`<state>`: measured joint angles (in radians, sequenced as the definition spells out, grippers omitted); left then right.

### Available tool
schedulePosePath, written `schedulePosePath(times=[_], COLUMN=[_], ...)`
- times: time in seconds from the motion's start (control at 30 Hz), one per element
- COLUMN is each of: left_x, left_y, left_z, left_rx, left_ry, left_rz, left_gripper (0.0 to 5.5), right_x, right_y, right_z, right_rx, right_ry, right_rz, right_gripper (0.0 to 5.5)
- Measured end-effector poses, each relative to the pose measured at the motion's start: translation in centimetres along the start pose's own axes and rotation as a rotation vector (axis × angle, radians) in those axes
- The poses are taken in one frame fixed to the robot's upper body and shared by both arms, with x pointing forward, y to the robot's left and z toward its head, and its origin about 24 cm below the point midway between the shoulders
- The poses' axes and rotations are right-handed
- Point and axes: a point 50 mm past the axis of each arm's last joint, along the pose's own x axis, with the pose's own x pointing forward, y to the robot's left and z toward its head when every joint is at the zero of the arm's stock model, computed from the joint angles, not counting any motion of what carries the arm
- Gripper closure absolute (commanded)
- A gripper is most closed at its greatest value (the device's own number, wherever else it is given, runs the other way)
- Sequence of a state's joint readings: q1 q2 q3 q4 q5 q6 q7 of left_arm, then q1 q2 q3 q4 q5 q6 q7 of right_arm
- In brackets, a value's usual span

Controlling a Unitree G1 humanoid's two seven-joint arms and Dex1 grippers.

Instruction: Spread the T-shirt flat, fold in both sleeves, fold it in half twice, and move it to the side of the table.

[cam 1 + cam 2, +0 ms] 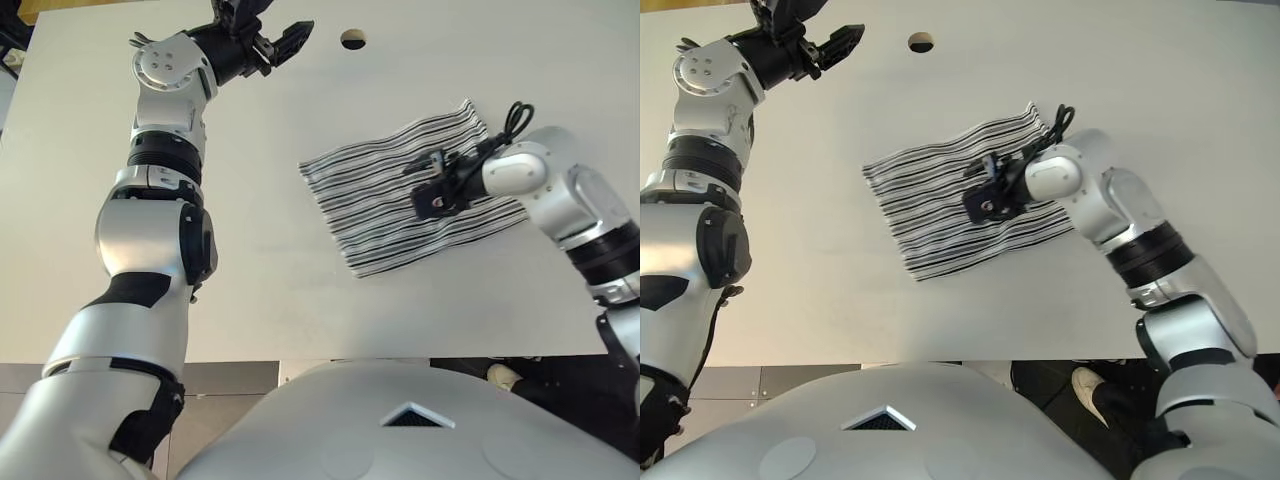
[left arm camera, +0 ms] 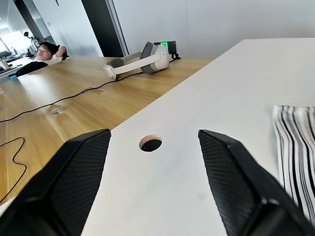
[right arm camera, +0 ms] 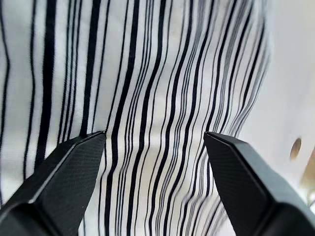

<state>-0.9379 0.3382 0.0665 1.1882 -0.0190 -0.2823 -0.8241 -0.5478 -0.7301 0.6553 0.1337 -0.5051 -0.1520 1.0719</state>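
the t-shirt [image 1: 365, 205] is lying as a compact striped rectangle on the right half of the worktop [image 1: 300, 300], well apart from its near edge; no sleeves are showing and the layers are stacking, so the folding is looking done, i'm judging; the slide to the side is looking like what's left; black and white stripes are running the long way, the far corner is waving a little; the right gripper [image 1: 430, 185] is sitting over the cloth's middle, claw spread, pinching nothing; the left gripper [image 1: 268, 28] is hanging near the far edge beside the hole [image 1: 352, 39], claw spread too
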Motion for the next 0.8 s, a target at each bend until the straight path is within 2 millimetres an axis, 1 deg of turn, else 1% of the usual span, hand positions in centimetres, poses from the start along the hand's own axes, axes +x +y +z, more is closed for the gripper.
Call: schedulePosePath(times=[0.03, 0.07, 0.1, 0.13, 0.17, 0.23, 0.43, 0.53, 0.57, 0.6, 0.67, 0.7, 0.73, 0.8], left_x=[0.1, 0.1, 0.2, 0.4, 0.4, 0.5, 0.6, 0.6, 0.6, 0.5, 0.4, 0.3, 0.2, 0.2], left_y=[-0.1, -0.1, -0.2, -0.4, -0.4, -0.5, -0.6, -0.7, -0.6, -0.6, -0.3, -0.2, -0.2, -0.1], left_z=[0.0, 0.0, 0.1, 0.2, 0.2, 0.2, 0.2, 0.1, 0.1, 0.2, 0.2, 0.3, 0.3, 0.4], left_rx=[-0.004, -0.005, -0.008, -0.011, -0.013, -0.017, -0.024, -0.035, -0.037, -0.039, -0.045, -0.048, -0.051, -0.050], left_ry=[-0.005, -0.007, -0.012, -0.016, -0.017, -0.018, -0.020, -0.010, -0.009, -0.011, -0.019, -0.021, -0.027, -0.028], left_rz=[-0.001, -0.001, -0.006, -0.010, -0.013, -0.015, -0.031, -0.034, -0.034, -0.033, -0.023, -0.020, -0.016, -0.015], left_gripper=[2.20, 2.20, 2.20, 2.20, 2.20, 2.20, 2.20, 2.20, 2.20, 2.20, 2.20, 2.20, 2.20, 2.20], right_x=[-0.5, -0.7, -1.1, -1.7, -2.0, -2.2, -2.6, -3.8, -4.8, -6.5, -8.5, -8.7, -8.3, -7.4], right_y=[0.2, 0.2, 0.4, 0.8, 1.0, 1.0, 0.0, -1.0, -2.0, -3.6, -5.6, -5.9, -5.8, -5.1], right_z=[-1.5, -2.1, -3.4, -4.3, -4.6, -4.7, -4.7, -5.5, -6.0, -6.7, -7.7, -8.0, -8.6, -9.6], right_rx=[-0.017, -0.022, -0.020, 0.020, 0.110, 0.199, 0.213, 0.298, 0.319, 0.344, 0.365, 0.376, 0.398, 0.432], right_ry=[0.079, 0.109, 0.169, 0.200, 0.179, 0.149, 0.165, 0.149, 0.160, 0.181, 0.215, 0.223, 0.234, 0.260], right_rz=[0.033, 0.046, 0.085, 0.152, 0.175, 0.187, 0.195, 0.205, 0.172, 0.109, 0.016, 0.000, -0.006, 0.004], right_gripper=[1.81, 1.81, 1.81, 1.81, 1.81, 1.81, 1.81, 1.81, 1.81, 1.81, 1.81, 1.81, 1.81, 1.81])
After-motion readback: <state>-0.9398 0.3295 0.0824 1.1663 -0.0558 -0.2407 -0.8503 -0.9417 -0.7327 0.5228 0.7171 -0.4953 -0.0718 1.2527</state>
